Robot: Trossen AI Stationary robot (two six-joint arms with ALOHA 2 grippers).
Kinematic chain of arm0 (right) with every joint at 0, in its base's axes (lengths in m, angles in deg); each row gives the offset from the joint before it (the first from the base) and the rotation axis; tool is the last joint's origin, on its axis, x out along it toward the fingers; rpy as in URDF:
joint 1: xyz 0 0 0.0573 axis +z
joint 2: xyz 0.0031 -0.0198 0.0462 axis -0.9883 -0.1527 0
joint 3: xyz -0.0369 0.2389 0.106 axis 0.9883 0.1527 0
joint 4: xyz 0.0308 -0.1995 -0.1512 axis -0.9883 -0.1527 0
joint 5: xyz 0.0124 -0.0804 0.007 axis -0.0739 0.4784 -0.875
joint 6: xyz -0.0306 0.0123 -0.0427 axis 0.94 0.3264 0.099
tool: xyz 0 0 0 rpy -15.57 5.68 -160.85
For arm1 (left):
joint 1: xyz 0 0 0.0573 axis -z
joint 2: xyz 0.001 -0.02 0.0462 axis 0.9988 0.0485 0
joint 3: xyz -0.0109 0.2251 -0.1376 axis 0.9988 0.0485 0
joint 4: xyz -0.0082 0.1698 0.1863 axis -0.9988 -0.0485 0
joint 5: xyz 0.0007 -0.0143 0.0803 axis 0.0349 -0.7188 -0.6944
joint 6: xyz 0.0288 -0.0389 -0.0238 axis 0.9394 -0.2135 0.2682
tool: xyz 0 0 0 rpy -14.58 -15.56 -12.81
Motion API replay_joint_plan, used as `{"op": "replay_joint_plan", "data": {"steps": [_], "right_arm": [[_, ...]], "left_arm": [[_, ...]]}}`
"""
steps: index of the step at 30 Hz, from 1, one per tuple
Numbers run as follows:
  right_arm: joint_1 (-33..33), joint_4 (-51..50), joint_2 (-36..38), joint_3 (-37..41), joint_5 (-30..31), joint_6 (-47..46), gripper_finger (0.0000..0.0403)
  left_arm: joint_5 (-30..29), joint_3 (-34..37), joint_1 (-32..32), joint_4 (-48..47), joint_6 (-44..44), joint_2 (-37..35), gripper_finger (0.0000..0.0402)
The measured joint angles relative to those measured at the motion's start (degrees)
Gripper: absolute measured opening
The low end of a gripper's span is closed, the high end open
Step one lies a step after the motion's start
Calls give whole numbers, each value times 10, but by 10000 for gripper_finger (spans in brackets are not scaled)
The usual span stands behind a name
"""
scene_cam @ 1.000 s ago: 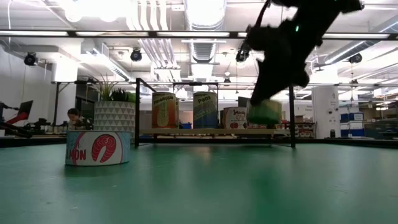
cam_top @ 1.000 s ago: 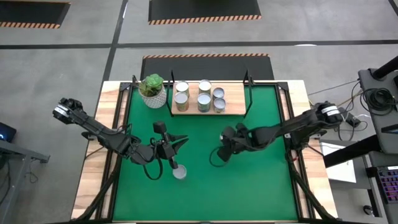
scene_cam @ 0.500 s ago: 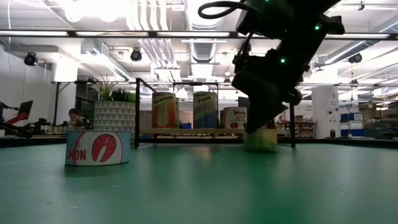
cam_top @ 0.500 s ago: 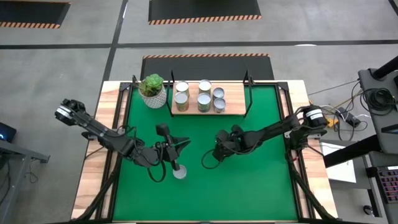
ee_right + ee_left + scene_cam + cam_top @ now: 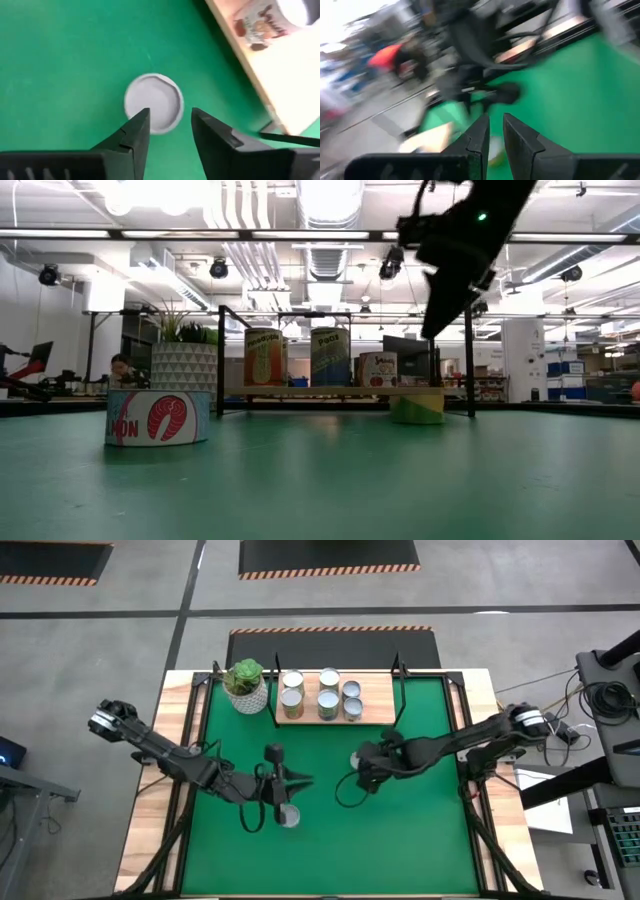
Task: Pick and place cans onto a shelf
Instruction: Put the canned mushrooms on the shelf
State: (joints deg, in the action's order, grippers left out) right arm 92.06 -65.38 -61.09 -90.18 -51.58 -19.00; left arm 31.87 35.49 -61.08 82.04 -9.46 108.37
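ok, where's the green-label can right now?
The green-label can stands on the green mat just in front of the shelf, near its right post, directly below the right gripper.

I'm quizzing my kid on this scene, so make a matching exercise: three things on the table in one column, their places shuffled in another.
Things:
1. salmon can
2. green can
3. white pot

Places:
A. directly below the right gripper
B. next to one end of the shelf
C. on the mat near the left gripper

Pairs: 1-C, 2-A, 3-B
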Motion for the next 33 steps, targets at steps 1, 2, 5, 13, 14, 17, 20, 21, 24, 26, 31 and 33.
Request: {"op": "replay_joint_plan", "data": {"steps": [1,2,5,13,14,17,20,21,24,26,31,33], "right_arm": [[-1,1,17,11,0,5,118],[-2,3,31,23,0,12,107],[-1,23,73,70,1,26,65],[-11,190,142,215,4,64,11],[-16,208,145,228,4,68,11],[-34,254,147,258,1,88,11],[-52,294,141,277,-1,103,9],[-57,305,138,281,-3,109,9],[-71,346,128,293,-15,131,9],[-79,371,121,301,-16,139,9],[-93,433,97,319,-16,160,9],[-96,447,83,320,-16,162,9]], "left_arm": [[39,0,-7,11,-4,5,37],[70,0,-15,23,-7,10,37],[99,0,-33,54,-9,39,37],[103,-28,-87,92,17,163,37],[105,-40,-95,91,15,181,37],[139,-78,-118,91,6,242,37],[153,-112,-132,87,6,299,37],[153,-122,-135,83,6,314,37],[154,-149,-143,57,6,351,37],[154,-162,-148,47,4,371,37],[153,-188,-158,22,-6,405,37],[153,-194,-162,17,-13,412,36]]}}
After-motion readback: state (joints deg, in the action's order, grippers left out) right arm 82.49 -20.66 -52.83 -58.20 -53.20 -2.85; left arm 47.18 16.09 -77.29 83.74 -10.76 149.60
